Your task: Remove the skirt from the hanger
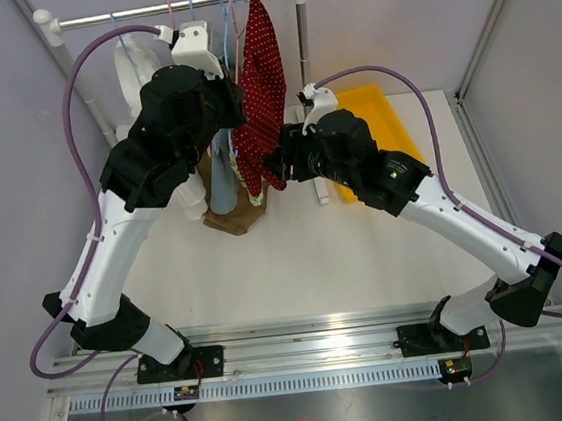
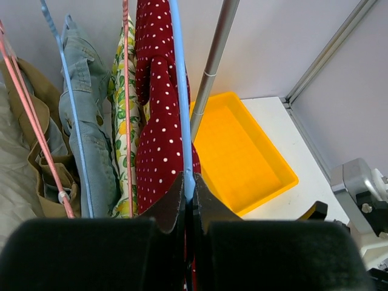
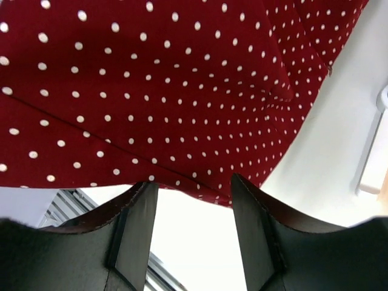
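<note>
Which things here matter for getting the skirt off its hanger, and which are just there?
Job: red dotted skirt, blue hanger, left gripper, right gripper.
Bystanders: yellow tray, denim garment, floral garment, tan garment.

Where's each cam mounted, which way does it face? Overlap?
Top external: above, behind the bases, facing down at rack and table; left arm, right arm show.
Left wrist: on the left hand, facing along the blue hanger it pinches; fingers show.
Right wrist: on the right hand, facing the skirt hem; open fingers show.
All share the skirt.
</note>
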`<state>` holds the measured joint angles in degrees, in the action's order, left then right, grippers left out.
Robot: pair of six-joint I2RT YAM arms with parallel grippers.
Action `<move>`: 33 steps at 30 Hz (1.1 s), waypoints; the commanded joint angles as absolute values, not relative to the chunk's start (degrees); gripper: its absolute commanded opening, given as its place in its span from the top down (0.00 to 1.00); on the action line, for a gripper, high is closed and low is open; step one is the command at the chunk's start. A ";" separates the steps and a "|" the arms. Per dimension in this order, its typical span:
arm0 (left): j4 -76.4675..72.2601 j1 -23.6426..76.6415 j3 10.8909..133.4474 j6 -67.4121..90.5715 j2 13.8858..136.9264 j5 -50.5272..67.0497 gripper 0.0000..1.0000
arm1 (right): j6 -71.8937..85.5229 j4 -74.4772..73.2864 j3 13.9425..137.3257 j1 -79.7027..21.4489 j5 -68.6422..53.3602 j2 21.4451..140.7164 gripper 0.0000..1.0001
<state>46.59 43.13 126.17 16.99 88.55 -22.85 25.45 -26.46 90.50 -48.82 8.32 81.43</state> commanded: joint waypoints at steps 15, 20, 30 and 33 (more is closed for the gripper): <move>38.93 43.42 123.66 19.25 84.82 -22.94 1.00 | 27.25 -10.46 85.79 -49.48 1.14 82.00 1.00; 40.25 43.42 123.84 17.76 84.03 -24.86 1.00 | 26.46 -11.07 77.55 -49.48 6.94 74.37 1.00; 42.80 43.24 127.62 13.62 83.67 -29.62 1.00 | 37.34 -17.75 41.77 -49.57 15.38 45.46 1.00; 42.54 43.24 127.79 13.97 83.67 -29.71 1.00 | 42.09 -20.29 36.66 -49.48 16.43 40.10 1.00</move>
<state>49.78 43.62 123.87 15.68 87.11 -25.30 35.42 -14.63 40.91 -49.23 12.71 43.22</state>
